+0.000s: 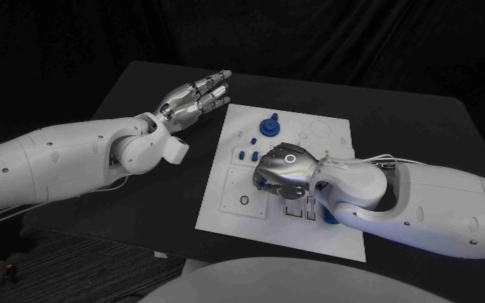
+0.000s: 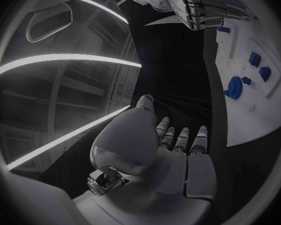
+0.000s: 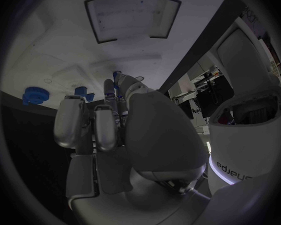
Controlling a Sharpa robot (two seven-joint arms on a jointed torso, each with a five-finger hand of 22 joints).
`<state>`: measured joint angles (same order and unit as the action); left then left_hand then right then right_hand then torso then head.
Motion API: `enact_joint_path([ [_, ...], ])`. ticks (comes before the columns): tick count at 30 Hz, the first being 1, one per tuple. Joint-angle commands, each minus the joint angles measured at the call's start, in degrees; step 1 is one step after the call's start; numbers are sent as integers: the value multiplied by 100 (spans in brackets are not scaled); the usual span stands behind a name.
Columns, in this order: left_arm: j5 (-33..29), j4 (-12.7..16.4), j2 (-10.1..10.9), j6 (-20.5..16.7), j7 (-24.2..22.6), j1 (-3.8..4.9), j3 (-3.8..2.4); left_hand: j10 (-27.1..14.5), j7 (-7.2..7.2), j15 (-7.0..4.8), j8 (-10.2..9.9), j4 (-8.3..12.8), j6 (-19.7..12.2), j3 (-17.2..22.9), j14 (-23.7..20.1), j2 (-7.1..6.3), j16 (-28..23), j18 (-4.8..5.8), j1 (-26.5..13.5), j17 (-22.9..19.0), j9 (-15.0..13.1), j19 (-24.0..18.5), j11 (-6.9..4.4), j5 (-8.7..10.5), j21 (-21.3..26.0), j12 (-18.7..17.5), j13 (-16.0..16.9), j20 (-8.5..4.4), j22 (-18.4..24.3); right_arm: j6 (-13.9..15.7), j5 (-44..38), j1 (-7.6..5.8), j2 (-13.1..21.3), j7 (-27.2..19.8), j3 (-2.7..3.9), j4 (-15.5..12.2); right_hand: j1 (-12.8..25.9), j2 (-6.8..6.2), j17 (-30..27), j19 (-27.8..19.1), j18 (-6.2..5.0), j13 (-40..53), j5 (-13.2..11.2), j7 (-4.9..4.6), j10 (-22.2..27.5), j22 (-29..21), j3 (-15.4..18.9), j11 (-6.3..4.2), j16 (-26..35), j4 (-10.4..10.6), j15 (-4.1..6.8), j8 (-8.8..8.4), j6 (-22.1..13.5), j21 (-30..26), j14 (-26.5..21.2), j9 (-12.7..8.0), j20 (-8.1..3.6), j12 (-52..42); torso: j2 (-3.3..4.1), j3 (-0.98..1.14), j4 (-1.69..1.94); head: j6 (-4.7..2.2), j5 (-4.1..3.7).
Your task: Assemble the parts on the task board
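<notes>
left robot hand (image 1: 194, 99) raised, fingers straight, holding nothing, right robot hand (image 1: 283, 172) curled downward, most likely holding a small blue part

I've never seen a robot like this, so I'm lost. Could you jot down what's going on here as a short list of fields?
Surface: black table
Task board: white plate in the middle of the table
Parts: small blue pieces on the board, among them a round blue part near its far end
Left hand: raised beside the board, fingers stretched out, holding nothing
Right hand: over the board's middle, fingers curled down; it most likely holds a small blue part
</notes>
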<state>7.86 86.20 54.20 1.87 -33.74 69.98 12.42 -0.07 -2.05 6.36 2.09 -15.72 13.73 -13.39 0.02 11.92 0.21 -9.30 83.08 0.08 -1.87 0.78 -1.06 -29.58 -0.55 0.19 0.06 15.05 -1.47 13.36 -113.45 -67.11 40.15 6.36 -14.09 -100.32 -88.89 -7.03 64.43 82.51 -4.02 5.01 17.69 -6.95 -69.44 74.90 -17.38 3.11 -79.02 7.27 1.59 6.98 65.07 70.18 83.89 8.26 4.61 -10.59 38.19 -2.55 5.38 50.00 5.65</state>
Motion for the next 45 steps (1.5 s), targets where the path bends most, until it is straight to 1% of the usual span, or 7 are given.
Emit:
enact_joint_path([
  [1,-23,2,-13,93,-15,-8,-5,7,-8,-4,25,25,59,2,-2,-7,-21,-94,38,-8,-9,-10,56,-30,1,-19,-6,36,3,-5,62,28,-3,121,-9,-8,35,1,0,19,0,10,-37,22,-49,980,-1,-6,-26,-29,-27,-6,24,28,106,6,15,2,0,-2,2,0,-2],
  [28,-23,-69,-40,191,170,-9,-5,7,-36,24,53,32,154,17,-2,8,-21,-97,46,-8,-21,4,87,-34,-10,-19,-6,63,-20,-104,85,28,-29,168,-9,9,51,4,-11,23,2,9,-48,22,-41,983,0,-5,-19,-26,-25,-19,17,39,104,5,12,12,2,-2,1,0,20],
  [32,-23,-80,-51,199,179,-9,-5,7,-37,34,54,32,153,21,-2,14,-21,-98,47,-8,-21,7,89,-35,-11,-19,-6,70,-23,-152,85,28,-40,226,-9,35,90,-11,-43,10,2,-7,-65,-13,49,978,-4,33,2,-21,-50,-101,-87,20,90,-18,23,73,0,-2,3,0,26],
  [35,-23,-86,-58,206,182,-9,-5,7,-37,34,54,32,153,21,-2,14,-21,-98,47,-8,-21,7,89,-35,-11,-19,-6,70,-23,-144,85,28,-43,249,-9,48,167,-57,-75,-16,-3,-32,-167,-73,217,967,-14,92,21,16,-104,-302,-408,-24,72,-93,65,153,3,-3,2,0,34],
  [37,-23,-90,-61,210,183,-9,-5,7,-37,34,54,32,153,21,-2,14,-21,-98,47,-8,-21,7,89,-35,-11,-19,-6,70,-23,-150,85,28,-44,274,-9,54,214,-98,-105,-33,-9,-49,-222,-27,329,959,-17,112,36,43,-121,-351,-588,-55,56,-136,82,202,3,-2,3,0,38],
  [40,-23,-98,-66,213,182,-11,-5,7,-41,87,57,41,143,35,-2,23,-21,-98,56,-8,-17,14,98,-41,-16,-19,-6,96,-28,-177,84,29,-46,306,-9,59,268,-172,-167,-94,-31,-67,-283,189,550,933,-39,157,68,76,-141,-343,-938,-162,8,-221,111,272,2,-1,1,0,56],
  [45,-22,-111,-73,221,178,-14,-5,7,-41,96,57,43,141,38,-2,25,-21,-99,57,-8,-16,21,100,-42,-21,-19,-6,100,-39,-174,84,29,-47,325,-9,64,319,-222,-180,-121,-41,-64,-367,280,661,922,-29,181,72,103,-146,-343,-1139,-204,-12,-273,123,280,5,-2,4,0,55],
])
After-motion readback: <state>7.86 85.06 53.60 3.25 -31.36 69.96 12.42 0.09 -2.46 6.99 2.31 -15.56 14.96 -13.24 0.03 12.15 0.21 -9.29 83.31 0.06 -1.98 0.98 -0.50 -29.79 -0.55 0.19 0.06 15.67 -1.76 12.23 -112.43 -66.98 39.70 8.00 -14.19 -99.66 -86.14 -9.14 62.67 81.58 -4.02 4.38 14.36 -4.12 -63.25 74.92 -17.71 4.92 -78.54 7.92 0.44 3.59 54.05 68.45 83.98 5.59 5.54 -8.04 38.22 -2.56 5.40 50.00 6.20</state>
